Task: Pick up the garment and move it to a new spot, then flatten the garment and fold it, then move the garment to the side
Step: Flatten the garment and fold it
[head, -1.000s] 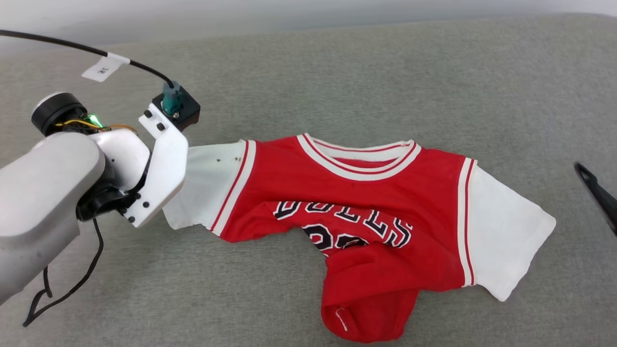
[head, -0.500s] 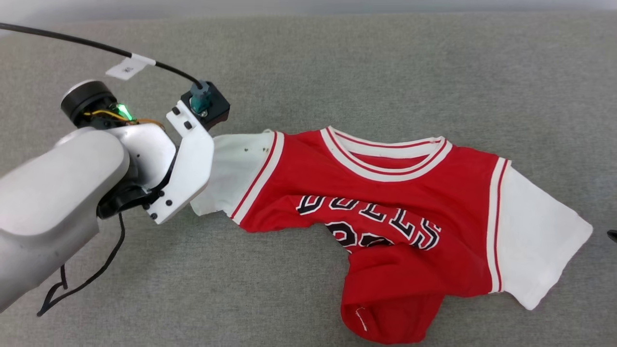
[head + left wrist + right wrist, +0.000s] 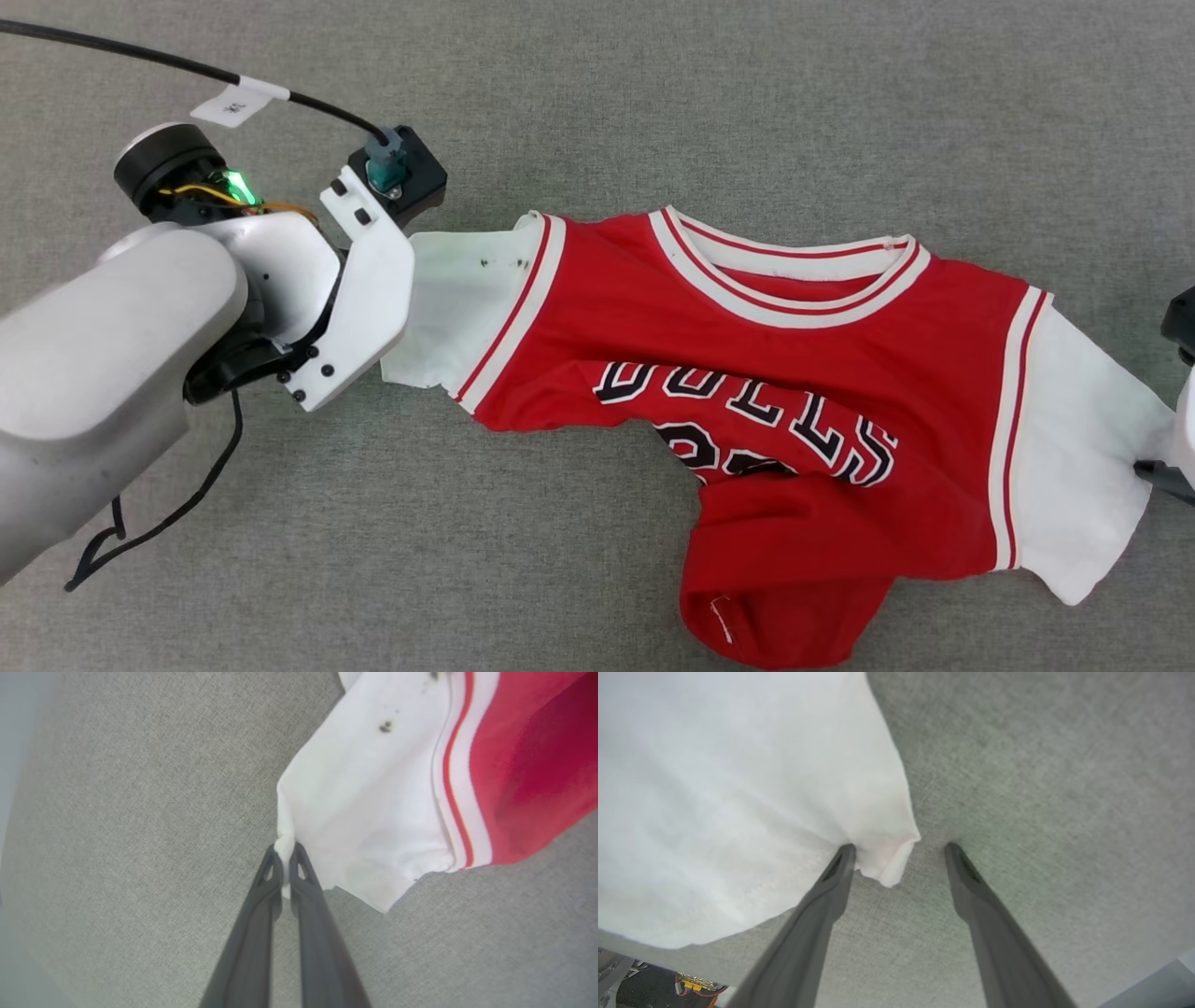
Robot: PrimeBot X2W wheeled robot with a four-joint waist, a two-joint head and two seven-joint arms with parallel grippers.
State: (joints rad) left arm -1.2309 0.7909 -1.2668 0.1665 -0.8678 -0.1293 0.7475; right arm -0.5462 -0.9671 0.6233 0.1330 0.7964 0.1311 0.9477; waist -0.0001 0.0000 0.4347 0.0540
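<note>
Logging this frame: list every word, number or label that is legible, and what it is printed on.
"BULLS": black letters outlined in white, across the chest of the red jersey-style shirt with white sleeves; a crease clips the top of the first letter.
The number under that word: only the tops of the digits show above a fold, so it is not readable.
The white paper tag on the black cable: a dark mark, too small to read.
</note>
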